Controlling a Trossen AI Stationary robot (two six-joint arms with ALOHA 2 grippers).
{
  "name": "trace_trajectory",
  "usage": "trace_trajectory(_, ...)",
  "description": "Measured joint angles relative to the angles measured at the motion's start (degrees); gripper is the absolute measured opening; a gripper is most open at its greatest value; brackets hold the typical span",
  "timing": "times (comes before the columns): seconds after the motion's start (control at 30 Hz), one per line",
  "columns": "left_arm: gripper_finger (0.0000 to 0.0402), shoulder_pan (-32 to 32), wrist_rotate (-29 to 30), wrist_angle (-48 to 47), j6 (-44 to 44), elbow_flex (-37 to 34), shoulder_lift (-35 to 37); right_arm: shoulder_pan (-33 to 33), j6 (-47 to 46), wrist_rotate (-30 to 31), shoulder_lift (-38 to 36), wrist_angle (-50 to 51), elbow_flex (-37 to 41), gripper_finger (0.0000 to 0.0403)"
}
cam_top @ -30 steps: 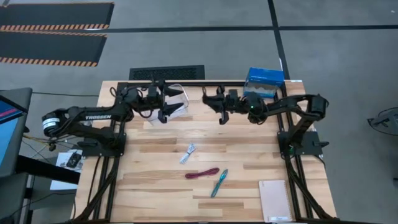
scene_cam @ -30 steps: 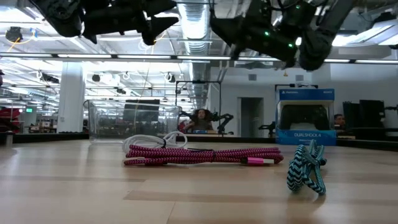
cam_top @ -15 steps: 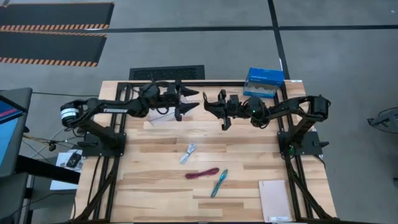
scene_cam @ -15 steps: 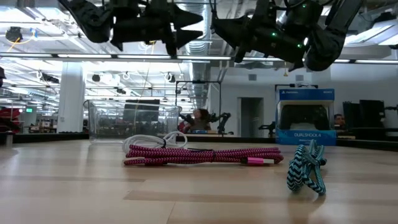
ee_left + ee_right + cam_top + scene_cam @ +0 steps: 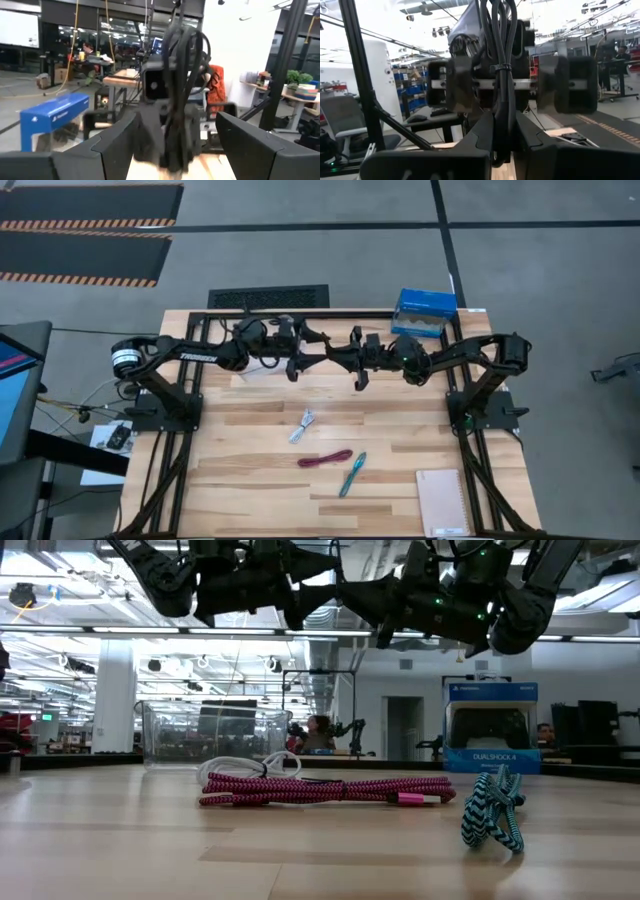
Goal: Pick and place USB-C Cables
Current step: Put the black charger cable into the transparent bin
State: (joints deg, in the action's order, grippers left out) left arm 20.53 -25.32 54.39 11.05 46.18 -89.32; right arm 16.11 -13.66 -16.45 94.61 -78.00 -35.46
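Three bundled cables lie flat on the wooden table [image 5: 240,480]: a white-grey one [image 5: 303,425] [image 5: 238,768], a longer maroon one [image 5: 325,458] [image 5: 330,790] and a teal braided one [image 5: 352,473] [image 5: 492,812]. A bundled black cable shows at the right gripper. Both arms hover high over the table's far part, tips facing each other. My left gripper [image 5: 320,350] [image 5: 175,127] is open and empty. My right gripper [image 5: 340,358] [image 5: 503,117] is shut on the black cable. Each wrist view looks straight at the other arm's gripper.
A clear plastic bin [image 5: 215,730] stands at the far edge beneath the left arm. A blue box [image 5: 425,310] [image 5: 490,730] sits at the far right corner. A notebook [image 5: 442,502] lies at the near right corner. People sit in the room beyond.
The left arm has swung from over the clear bin toward the table's right, ending tip to tip with the right gripper. The right gripper has stayed roughly in place. The cables have stayed where they were.
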Motion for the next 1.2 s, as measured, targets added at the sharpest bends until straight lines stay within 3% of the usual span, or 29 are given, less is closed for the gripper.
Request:
trace_trajectory(0.27, 0.0238, 0.0, 0.24, -1.92, -0.57, 0.96, 0.09, -0.43, 0.03, 0.11, 0.0, 0.92, -0.02, 0.0044)
trace_trajectory(0.7, 0.002, -0.02, 1.82, -3.39, -3.0, 0.96, 0.09, -0.34, -0.01, 0.38, 0.0, 0.94, -0.02, 0.0044)
trace_trajectory(0.93, 0.0007, -0.02, 2.01, -4.17, -2.99, 0.96, 0.13, -0.3, -1.3, 0.33, 0.0, 1.7, -0.02, 0.0063)
trace_trajectory(1.2, 0.0002, 0.0, 2.05, -4.79, -1.98, 0.96, 0.13, -0.25, -1.36, 0.1, -0.08, 2.98, -0.04, 0.0122)
